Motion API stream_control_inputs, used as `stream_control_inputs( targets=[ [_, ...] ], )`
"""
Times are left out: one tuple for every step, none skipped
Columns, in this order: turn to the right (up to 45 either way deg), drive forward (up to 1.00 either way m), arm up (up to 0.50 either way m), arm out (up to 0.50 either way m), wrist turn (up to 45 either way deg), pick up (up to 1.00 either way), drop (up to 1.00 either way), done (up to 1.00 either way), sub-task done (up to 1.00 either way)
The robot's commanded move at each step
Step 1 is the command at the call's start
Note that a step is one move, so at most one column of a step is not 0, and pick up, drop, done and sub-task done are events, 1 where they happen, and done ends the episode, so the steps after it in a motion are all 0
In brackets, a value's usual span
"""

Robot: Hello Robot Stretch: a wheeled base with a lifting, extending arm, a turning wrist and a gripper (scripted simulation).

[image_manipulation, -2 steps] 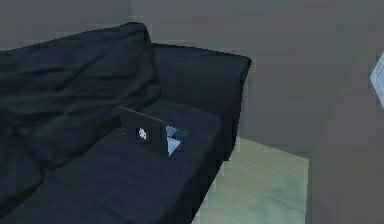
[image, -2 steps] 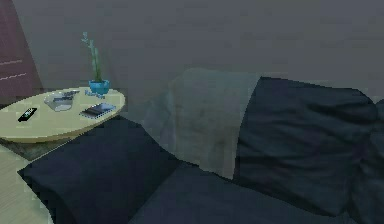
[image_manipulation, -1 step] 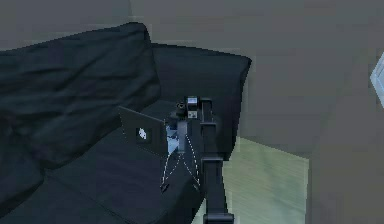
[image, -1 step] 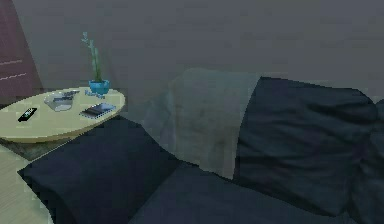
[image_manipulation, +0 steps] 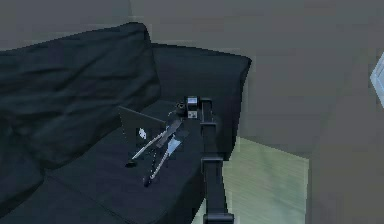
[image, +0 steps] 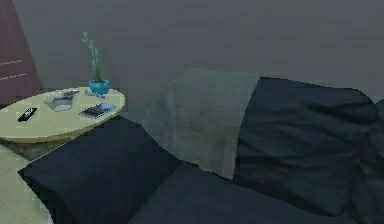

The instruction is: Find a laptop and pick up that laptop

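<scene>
Dark sofa [image_manipulation: 60, 70] is seen across the arm side view's left and middle. A grey throw [image: 205, 115] is draped over its back in the forward view. A round side table [image: 55, 127] sits at the forward view's left, carrying a potted plant [image: 98, 84] and a few small flat items.

Arm [image_manipulation: 212, 165] is extended over the seat cushion. Laptop [image_manipulation: 135, 127] is located on that cushion, lid raised, just left of the arm's end. Hand [image_manipulation: 142, 168] is seen at the laptop's near side, fingers [image_manipulation: 150, 147] angled down-left. Its spread can't be told, nor contact, nor whether anything is held, since the laptop lies on the seat right at it.

Risks, as judged:
- The soft cushion could give under pressure, so the laptop could be tipped or sunk rather than gripped.
- The raised lid could be knocked, and the laptop folded or pushed toward the backrest.
- If only the lid is taken, the base could swing on the hinge and slip out on lift.
</scene>
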Motion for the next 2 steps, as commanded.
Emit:
stream_control_inputs(
  targets=[
    [0.0,0.00,0.00,0.00,45.0,0.00,0.00,0.00,0.00],
    [0.0,0.00,0.00,0.00,45.0,0.00,0.00,0.00,0.00]
  ],
)
